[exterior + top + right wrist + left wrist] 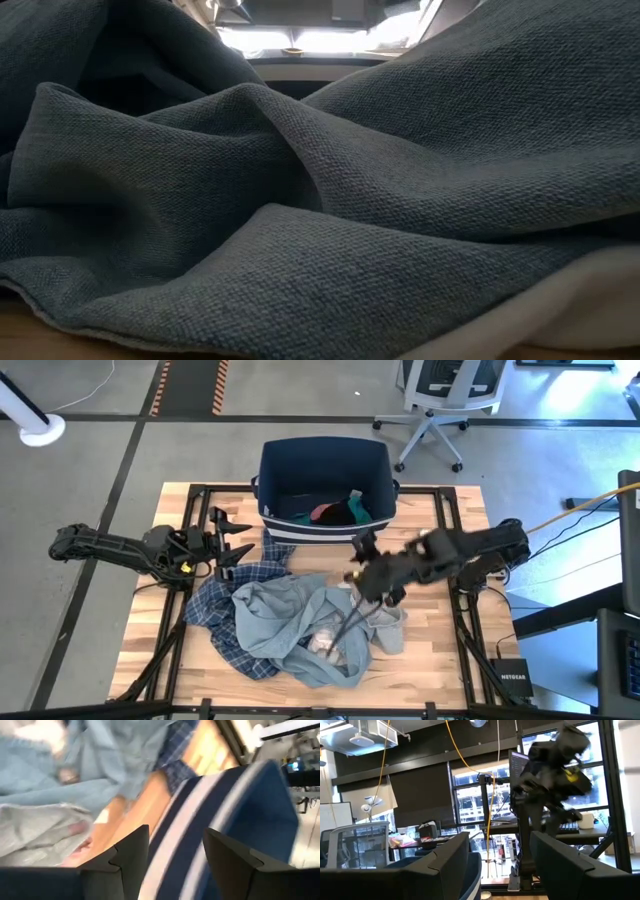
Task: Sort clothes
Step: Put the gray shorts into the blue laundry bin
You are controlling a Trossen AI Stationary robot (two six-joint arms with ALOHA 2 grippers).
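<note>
A pile of clothes lies on the wooden table. The large light grey-blue garment [300, 618] lies on top and fills the low view [320, 200]. The blue-and-white plaid shirt [225, 600] lies spread under its left side. A small pale pink piece [325, 643] sits in its folds. My right gripper [358, 560] is open and empty above the pile's far right part, near the bin; its wrist view [175, 852] shows nothing between the fingers. My left gripper [238, 540] is open and empty at the table's left, beside the bin's left corner.
The navy bin with white stripes [325, 460] stands at the table's far middle, with teal [358, 510] and red [322, 513] pieces inside; its striped wall [200, 845] shows in the right wrist view. Bare wood [440, 650] lies right of the pile. An office chair [440, 400] stands beyond the table.
</note>
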